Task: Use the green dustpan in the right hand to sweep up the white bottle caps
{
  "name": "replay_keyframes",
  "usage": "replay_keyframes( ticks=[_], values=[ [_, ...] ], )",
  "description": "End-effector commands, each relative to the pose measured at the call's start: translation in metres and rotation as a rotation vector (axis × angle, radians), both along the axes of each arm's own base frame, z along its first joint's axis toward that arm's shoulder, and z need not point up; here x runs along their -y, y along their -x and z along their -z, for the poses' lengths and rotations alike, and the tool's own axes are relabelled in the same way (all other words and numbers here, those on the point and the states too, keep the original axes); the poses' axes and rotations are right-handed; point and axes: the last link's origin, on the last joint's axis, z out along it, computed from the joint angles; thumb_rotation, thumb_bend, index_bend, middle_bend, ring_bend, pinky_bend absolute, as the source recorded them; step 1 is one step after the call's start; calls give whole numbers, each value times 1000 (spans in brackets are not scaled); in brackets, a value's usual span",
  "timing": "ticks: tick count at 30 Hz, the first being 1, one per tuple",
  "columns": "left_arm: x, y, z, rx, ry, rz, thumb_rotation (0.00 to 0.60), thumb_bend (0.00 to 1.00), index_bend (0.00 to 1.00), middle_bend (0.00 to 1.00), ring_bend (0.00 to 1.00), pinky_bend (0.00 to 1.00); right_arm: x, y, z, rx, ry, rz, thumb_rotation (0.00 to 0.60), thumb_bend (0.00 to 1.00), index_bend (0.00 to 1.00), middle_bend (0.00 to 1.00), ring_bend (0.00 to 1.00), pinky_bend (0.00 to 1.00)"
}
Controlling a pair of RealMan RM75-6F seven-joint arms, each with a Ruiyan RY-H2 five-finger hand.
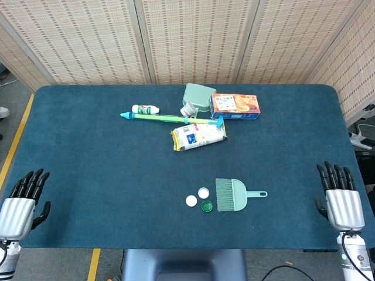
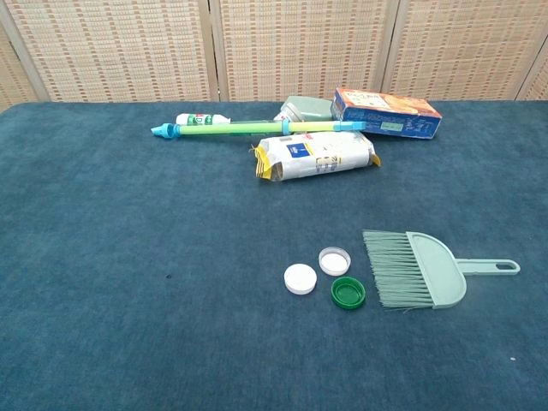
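Left of the right hand (image 1: 341, 199), whose fingers are spread and empty, the green dustpan (image 1: 233, 195) points its handle toward it.

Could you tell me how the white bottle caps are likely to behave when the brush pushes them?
The white bottle caps look small, thin and probably very light, so they may skid across the blue cloth or flip. Lying flat, they seem unlikely to roll. The green cap sits close by and could get pushed along too.
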Motion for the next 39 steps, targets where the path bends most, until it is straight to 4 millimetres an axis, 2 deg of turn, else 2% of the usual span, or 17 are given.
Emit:
replay_keyframes(
  ticks=[1,6,11,13,19,22,28,34,39],
  values=[
    [0,0,2,-2,10,-6,600,468,0,0,0,148,-1,-1,0,9,-9,-5,600,252,0,0,0,0],
    [0,1,1,-2,14,-9,600,469,0,0,0,148,1,-4,8,16,-54,-40,600,253,0,0,0,0],
    [-2,2,4,-7,27,-18,600,469,0,0,0,150,7,-7,30,22,-129,-84,600,252,4,0,0,0],
    [-4,2,7,-14,38,-23,600,469,0,0,1,150,12,-10,44,19,-156,-102,600,253,40,6,0,0],
    [-11,4,10,-21,57,-34,600,469,0,0,0,151,35,-16,88,-19,-239,-132,600,253,286,240,1,14],
    [-13,4,11,-21,72,-37,600,469,0,0,0,151,44,-20,110,-47,-299,-120,600,253,336,283,13,32],
    [-14,5,11,-18,85,-39,600,469,0,0,0,151,55,-32,141,-54,-344,-121,600,252,363,303,37,40],
    [-13,6,9,-11,85,-40,600,468,0,0,0,152,61,-42,156,-76,-368,-124,600,252,389,315,44,44],
    [-13,6,9,-10,85,-40,600,470,0,0,0,152,63,-43,158,-72,-366,-109,600,253,408,322,47,47]
  ],
)
